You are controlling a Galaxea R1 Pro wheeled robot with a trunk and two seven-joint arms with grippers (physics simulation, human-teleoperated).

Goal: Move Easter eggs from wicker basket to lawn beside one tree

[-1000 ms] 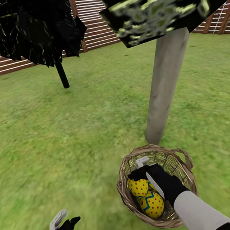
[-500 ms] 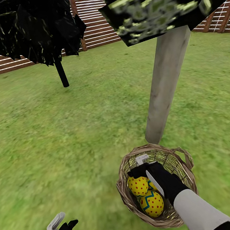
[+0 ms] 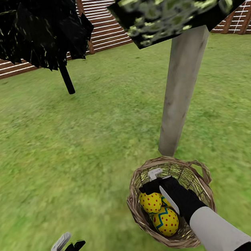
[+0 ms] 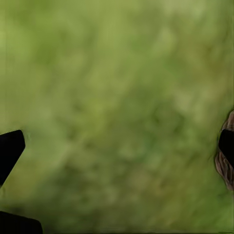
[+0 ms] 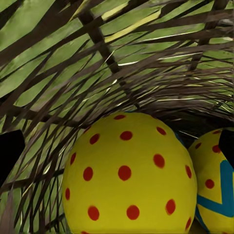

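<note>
Your right gripper (image 3: 159,185) is down inside the basket (image 3: 197,171), its fingers spread, with nothing between them yet. The eggs sit in the basket's bowl just on the robot's left of that gripper: the upper egg (image 3: 150,202) lies against the near finger, and the lower egg (image 3: 166,222) rests below it, touching it. You can count three eggs in the head view; the third is mostly hidden, a sliver between the hand and the other eggs.

The relation that matters is this: the upper egg is ahead of and between the fingers, not yet inside the pinch. The right wrist view shows that plainly. There the dotted egg (image 5: 129,173) stands close and central, its long axis roughly upright in the picture, with the dark fingertips (image 5: 9,153) at either edge, wider than the egg. The second egg (image 5: 217,185), with its blue zigzag, presses in beside it. Advance a little further before you close, I judge, or the pads will catch only the egg's near end.

The head view gives what the wrist cannot: the basket stands on the lawn (image 3: 64,151) just beside the pale trunk (image 3: 181,92), so the drop spot is near.

Your left gripper (image 3: 65,244) hangs open over bare grass, well apart from the basket. The right arm is the nearer one.
</note>
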